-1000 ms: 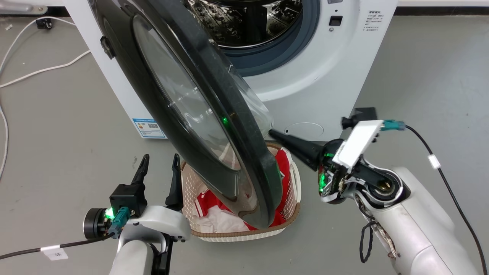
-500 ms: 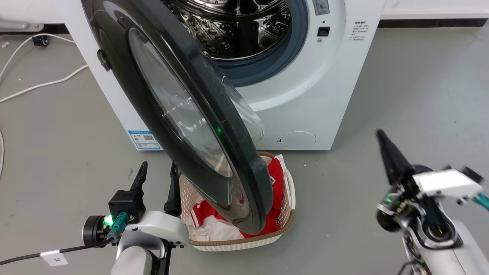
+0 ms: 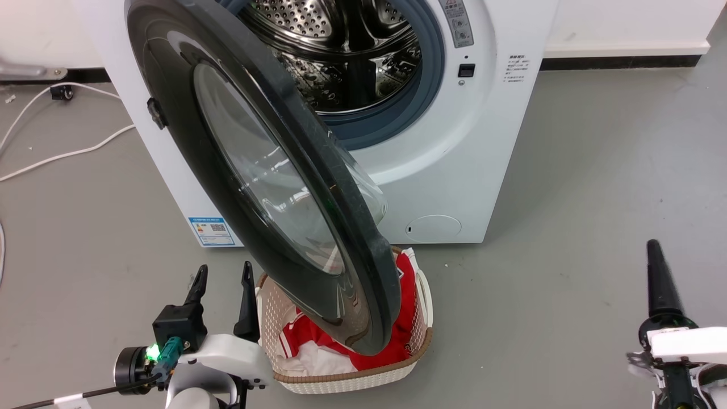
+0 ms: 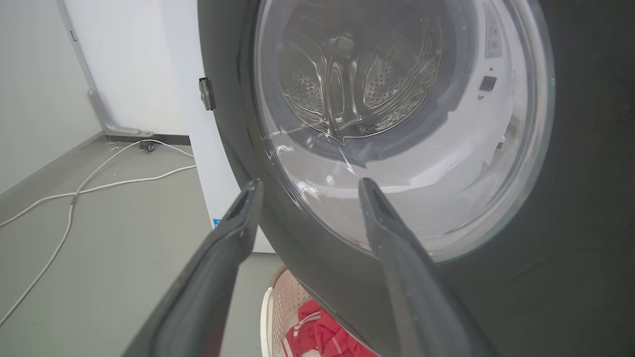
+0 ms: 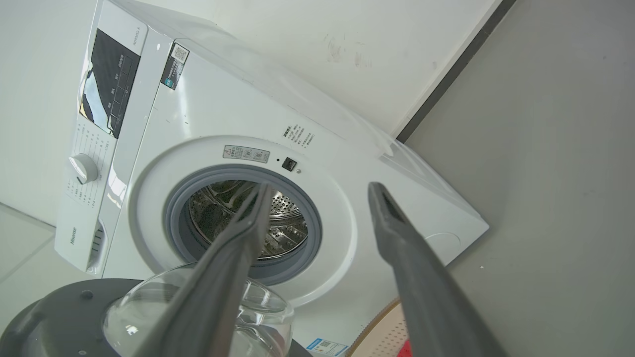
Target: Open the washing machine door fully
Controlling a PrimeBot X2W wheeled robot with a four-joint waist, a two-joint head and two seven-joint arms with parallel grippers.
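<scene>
1. The white box-shaped front-loading washing machine point(image 3: 454, 170) stands on the grey floor. Its perforated steel drum point(image 3: 341, 51) and grey rubber ring are exposed.
2. The large round glossy black washing machine door point(image 3: 267, 182), with its bulging clear glass bowl, is swung out from its hinge at the machine's left side. It stands nearly edge-on to the head camera, and its lower edge hangs over the basket.
3. The beige woven-look plastic laundry basket point(image 3: 341, 378) sits on the floor in front of the machine, with red and white cloth point(image 3: 309, 334) inside.
4. The left gripper point(image 3: 223, 271) is just beside the basket's left rim and faces the door's outer side. Its two dark fingers are spread and grip nothing.
5. The right gripper point(image 5: 320, 188) is at the lower right of the head view, well apart from door and machine. Its fingers are spread and empty.
6. A small blue label sticker point(image 3: 211, 231) sits low on the machine's front, at its left.
</scene>
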